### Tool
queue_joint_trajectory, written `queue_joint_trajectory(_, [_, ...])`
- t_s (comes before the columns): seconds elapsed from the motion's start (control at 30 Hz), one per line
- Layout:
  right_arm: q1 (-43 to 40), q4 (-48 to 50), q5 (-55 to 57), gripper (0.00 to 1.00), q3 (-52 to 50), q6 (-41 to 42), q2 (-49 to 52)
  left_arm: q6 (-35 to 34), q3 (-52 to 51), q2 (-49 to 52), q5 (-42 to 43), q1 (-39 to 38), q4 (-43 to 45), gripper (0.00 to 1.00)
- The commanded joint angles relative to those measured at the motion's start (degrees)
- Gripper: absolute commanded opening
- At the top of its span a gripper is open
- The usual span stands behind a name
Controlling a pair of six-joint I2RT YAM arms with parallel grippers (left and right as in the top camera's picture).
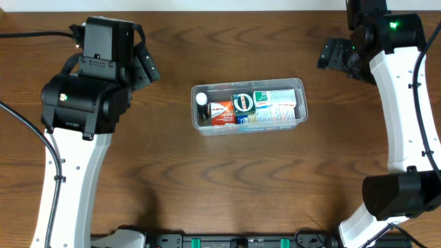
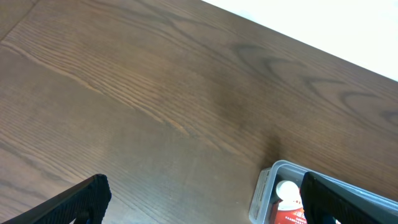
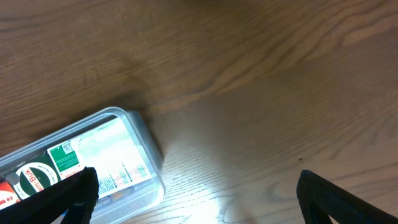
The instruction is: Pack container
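Observation:
The clear plastic container (image 1: 301,100) lies in the middle of the table, filled side by side with a white-capped bottle (image 1: 202,100), a red box (image 1: 222,112), a green round-labelled pack (image 1: 243,102) and white and green boxes (image 1: 279,107). My left gripper (image 1: 145,69) hovers open to the container's upper left, holding nothing; in the left wrist view the left gripper (image 2: 202,205) spans bare wood, with the container's end (image 2: 261,193) beside the right finger. My right gripper (image 1: 335,54) is open at the upper right. The right gripper (image 3: 196,202) is empty, the container's corner (image 3: 149,168) by its left finger.
Dark wood tabletop (image 1: 248,179) surrounds the container on all sides. A pale edge runs along the table's far side (image 2: 311,25). Black cables (image 1: 27,33) trail at the far left behind the left arm.

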Motion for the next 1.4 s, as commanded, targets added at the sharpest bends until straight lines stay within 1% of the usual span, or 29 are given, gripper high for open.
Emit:
queue_joint_trajectory(0.0, [-0.2, 0.0, 0.5, 0.99, 0.1, -0.2, 0.2, 0.3, 0.8, -0.3, -1.2, 0.2, -0.3, 0.98])
queue_joint_trajectory(0.3, [-0.2, 0.1, 0.5, 0.99, 0.0, -0.2, 0.4, 0.3, 0.8, -0.3, -1.2, 0.2, -0.3, 0.98])
queue_joint_trajectory(0.43, [1.5, 0.2, 0.6, 0.99, 0.0, -0.2, -1.3, 0.3, 0.8, -0.3, -1.2, 0.2, -0.3, 0.98])
queue_joint_trajectory(0.5, [3.1, 0.3, 1.2, 0.99, 0.0, -0.3, -3.7, 0.3, 0.8, -0.3, -1.2, 0.2, -0.3, 0.98])
queue_joint_trajectory(0.57, [5.1, 1.8, 4.9, 0.99, 0.0, -0.2, -6.4, 0.3, 0.8, -0.3, -1.2, 0.2, -0.3, 0.98])
queue_joint_trajectory(0.8, [15.2, 12.5, 13.6, 0.99, -0.3, -1.7, -19.2, 0.3, 0.8, -0.3, -1.2, 0.2, -0.3, 0.98])
queue_joint_trajectory(0.93, [19.9, 18.4, 17.9, 0.99, -4.0, -1.7, -27.3, 0.3, 0.8, -0.3, -1.2, 0.2, -0.3, 0.98])
queue_joint_trajectory(1.0, [20.7, 23.7, 18.4, 0.99, -9.2, -1.7, -32.6, 0.3, 0.8, -0.3, -1.2, 0.2, -0.3, 0.98])
queue_joint_trajectory(1.1, [20.3, 35.4, 18.4, 0.99, -22.3, -1.7, -42.8, 0.3, 0.8, -0.3, -1.2, 0.2, -0.3, 0.98])
queue_joint_trajectory(1.27, [18.6, 57.3, 18.1, 0.99, -51.5, -1.6, -62.5, 0.3, 0.8, -0.3, -1.2, 0.2, -0.3, 0.98])
queue_joint_trajectory(1.37, [16.3, 65.2, 17.2, 0.99, -66.9, 1.1, -73.8, 0.3, 0.8, -0.3, -1.2, 0.2, -0.3, 0.98])
